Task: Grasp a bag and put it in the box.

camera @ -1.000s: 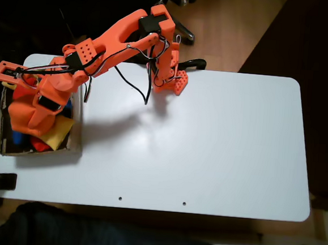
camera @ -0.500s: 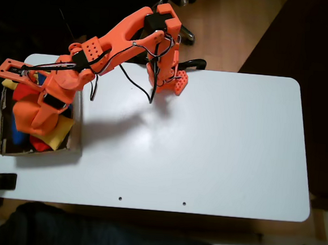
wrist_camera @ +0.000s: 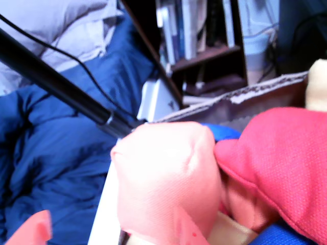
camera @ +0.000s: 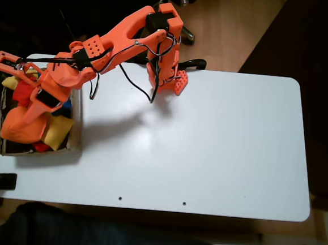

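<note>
- In the lower middle of the wrist view, the bag (wrist_camera: 166, 186) fills the foreground, a pale orange cloth lump, touching a red bag (wrist_camera: 276, 158) at its right.
- Behind these two, a strip of blue bag (wrist_camera: 222, 131) shows, and then the box (wrist_camera: 265, 92) wall runs across the upper right.
- At the lower left corner of the wrist view an orange bit of the gripper (wrist_camera: 30, 229) enters; its fingers are open.
- At the left edge of the fixed view, the box (camera: 75, 130) sits on the white table (camera: 208, 143), with the arm (camera: 114, 39) reaching over it from the upper middle.
- The gripper (camera: 19, 125) hangs over the box's lower part, just beside a yellow bag (camera: 58, 131).
- The bag cannot be told apart from the orange gripper in the fixed view.
</note>
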You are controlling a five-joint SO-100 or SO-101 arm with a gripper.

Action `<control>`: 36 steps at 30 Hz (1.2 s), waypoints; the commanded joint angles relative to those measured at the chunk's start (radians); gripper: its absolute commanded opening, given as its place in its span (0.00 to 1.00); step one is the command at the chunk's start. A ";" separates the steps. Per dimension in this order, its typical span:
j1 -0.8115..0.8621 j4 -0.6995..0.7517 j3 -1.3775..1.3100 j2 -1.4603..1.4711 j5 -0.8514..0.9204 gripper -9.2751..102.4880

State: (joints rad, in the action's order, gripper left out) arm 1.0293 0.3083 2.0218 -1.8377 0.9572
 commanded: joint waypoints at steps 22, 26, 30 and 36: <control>-0.048 0.245 -0.018 -0.213 -0.163 0.52; -0.057 0.298 -0.020 -0.259 -0.244 0.52; -0.066 0.328 -0.020 -0.307 -0.354 0.52; -0.078 0.357 -0.020 -0.399 -0.499 0.52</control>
State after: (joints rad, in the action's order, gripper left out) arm 0.9603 0.6550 2.0218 -2.1783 0.5093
